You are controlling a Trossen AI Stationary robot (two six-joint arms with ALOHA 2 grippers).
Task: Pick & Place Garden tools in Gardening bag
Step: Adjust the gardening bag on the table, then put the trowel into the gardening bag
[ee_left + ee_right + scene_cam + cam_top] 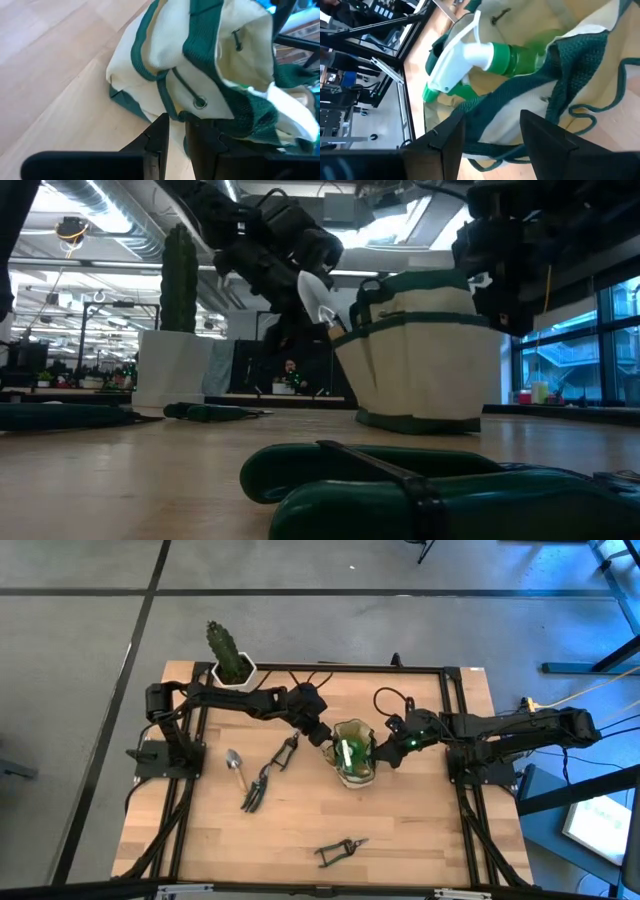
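Note:
The olive-and-tan gardening bag [356,776] stands upright mid-table, and also shows in the low view [420,350]. The green spray bottle [520,57] lies inside it, with its white head [318,298] poking over the left rim. My left gripper [177,122] is at the bag's left wall, fingers nearly together on its green trim. My right gripper [492,125] is open at the right rim, a finger on either side of a green strap [520,95]. A silver trowel [236,766], a pair of dark pruners [255,790], another dark tool [285,752] and the shears [340,852] lie on the table. My left gripper pinches the green trim [172,107] on the bag's outer left wall, just below the eyelet, between its two fingers. It slants down from the table's left. The bag stays standing on its base.
A cactus in a white pot [228,658] stands at the far left edge behind my left arm. The loose tools lie left of and in front of the bag. A black frame bar runs along the far edge.

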